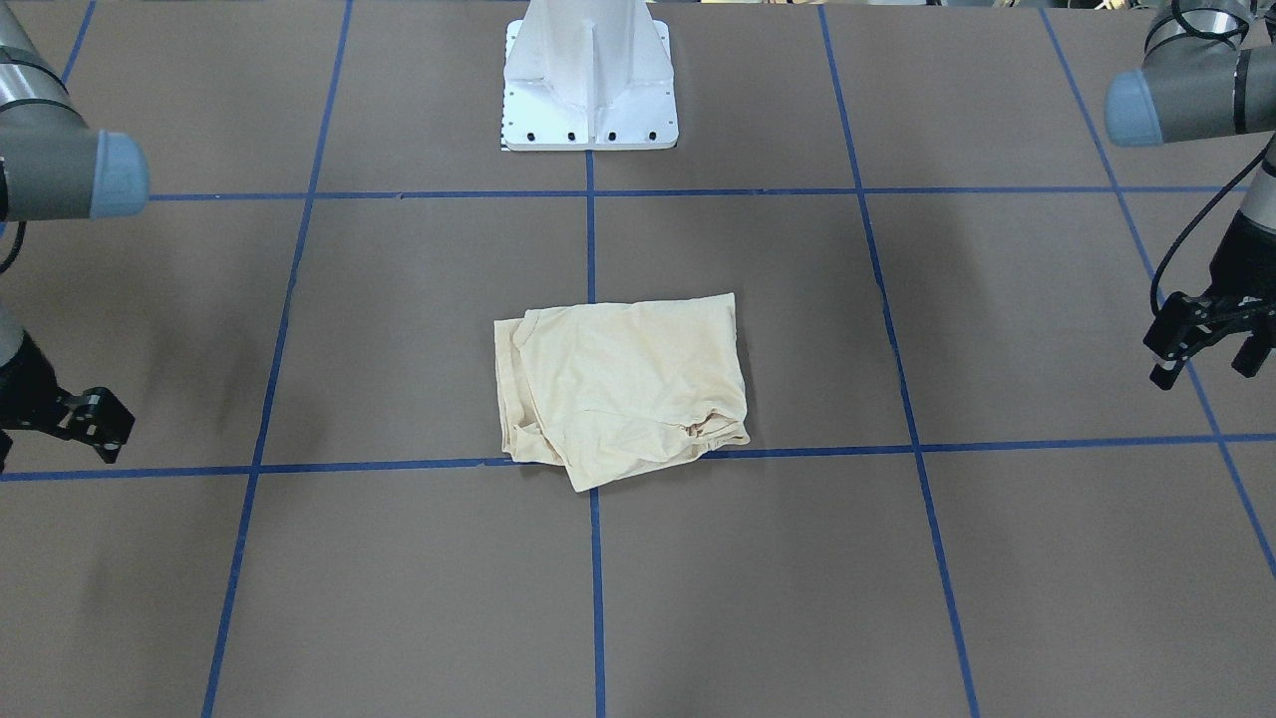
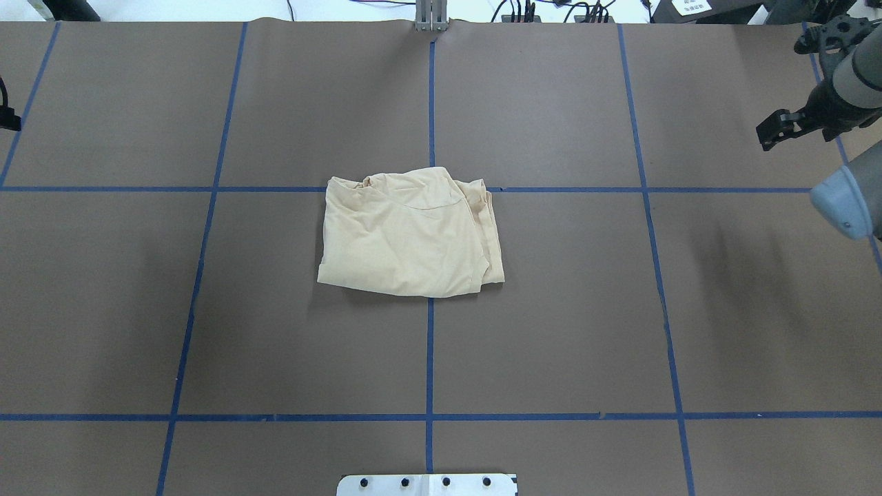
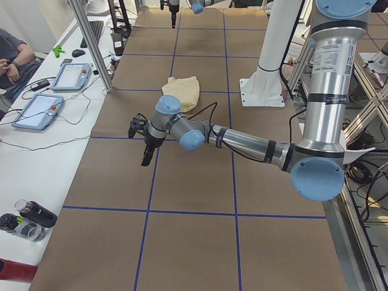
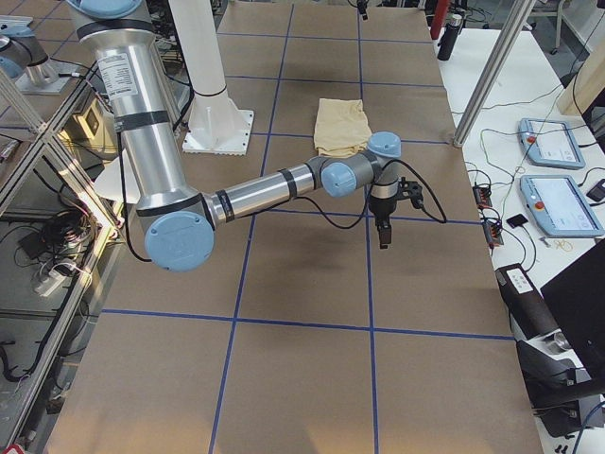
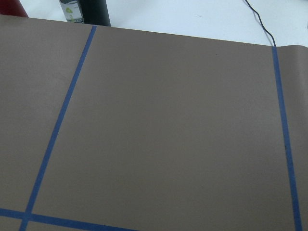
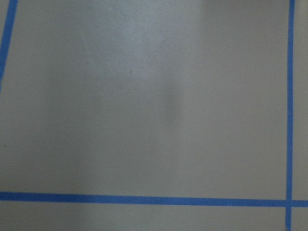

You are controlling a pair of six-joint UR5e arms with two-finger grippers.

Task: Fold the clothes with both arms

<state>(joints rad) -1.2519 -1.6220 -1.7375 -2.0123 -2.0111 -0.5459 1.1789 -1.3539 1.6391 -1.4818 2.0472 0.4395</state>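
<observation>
The clothes (image 1: 623, 384) are one pale cream-yellow shirt, folded into a rough rectangle at the middle of the brown table (image 2: 551, 310); no print shows. The same bundle (image 2: 406, 241) lies across the centre blue tape line. My left gripper (image 1: 1206, 369) hangs open and empty far out on its own side, well away from the shirt. My right gripper (image 1: 60, 444) hangs open on the opposite side, partly cut by the frame edge, also far from the cloth. The right wrist view shows only bare table and tape lines.
The white pedestal base (image 1: 590, 90) stands behind the shirt. Two tablets (image 3: 36, 109), bottles (image 3: 30, 215) and a seated person (image 3: 12, 57) are at a side bench beyond the table's far edge. Blue tape (image 2: 429, 358) grids the table.
</observation>
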